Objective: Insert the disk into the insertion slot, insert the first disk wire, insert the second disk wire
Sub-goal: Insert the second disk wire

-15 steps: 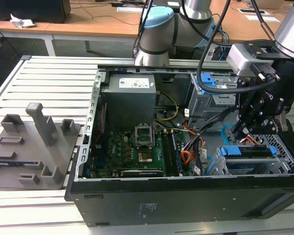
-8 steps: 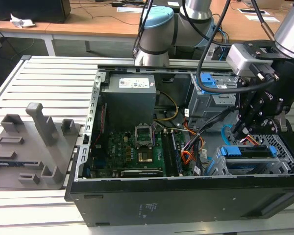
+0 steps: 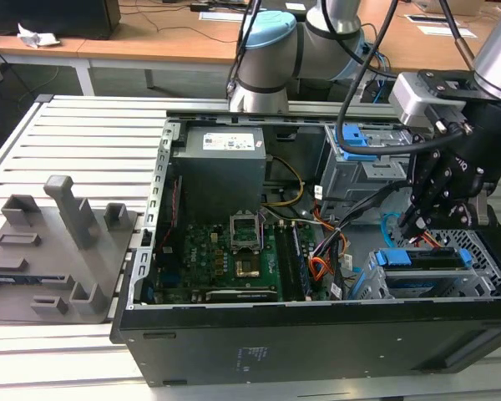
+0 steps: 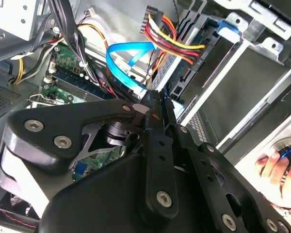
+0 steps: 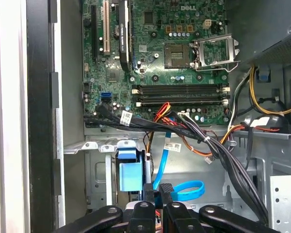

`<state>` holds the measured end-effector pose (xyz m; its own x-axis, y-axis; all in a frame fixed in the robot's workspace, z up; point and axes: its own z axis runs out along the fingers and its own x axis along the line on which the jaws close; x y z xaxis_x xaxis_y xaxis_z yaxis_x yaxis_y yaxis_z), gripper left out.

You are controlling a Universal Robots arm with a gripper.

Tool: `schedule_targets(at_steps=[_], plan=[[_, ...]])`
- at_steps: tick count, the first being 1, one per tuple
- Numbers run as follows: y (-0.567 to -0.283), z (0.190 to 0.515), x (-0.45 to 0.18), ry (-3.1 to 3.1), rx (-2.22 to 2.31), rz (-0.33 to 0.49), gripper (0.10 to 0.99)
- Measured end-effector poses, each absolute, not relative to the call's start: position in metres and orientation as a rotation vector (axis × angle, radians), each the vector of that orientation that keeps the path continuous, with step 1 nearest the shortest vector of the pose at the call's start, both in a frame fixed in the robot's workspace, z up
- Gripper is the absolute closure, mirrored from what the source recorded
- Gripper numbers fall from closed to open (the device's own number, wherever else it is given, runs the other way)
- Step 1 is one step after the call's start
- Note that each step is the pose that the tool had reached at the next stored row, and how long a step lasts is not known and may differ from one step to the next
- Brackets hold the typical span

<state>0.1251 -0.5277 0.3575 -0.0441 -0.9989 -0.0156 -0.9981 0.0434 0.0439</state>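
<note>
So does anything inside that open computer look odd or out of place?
The light blue cable curls in a loose loop above the gripper rather than lying tidy, and the red-orange wire bundle arches freely beside it. A person's hand shows at the edge of the second wrist view. Nothing looks damaged.

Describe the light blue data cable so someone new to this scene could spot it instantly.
Start at the open black computer case on the slatted table. Near the green motherboard, just ahead of the black gripper, a thin flat light blue data cable curls in a loop. Unlike the neighbouring red, orange and black wire bundle, it is one flat ribbon.
</note>
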Motion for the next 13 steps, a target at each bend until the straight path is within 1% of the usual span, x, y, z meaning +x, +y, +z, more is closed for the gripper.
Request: schedule_targets(at_steps=[13], plan=[[-0.528, 0.356, 0.143, -2.255, 2.158, -0.068, 0.925]])
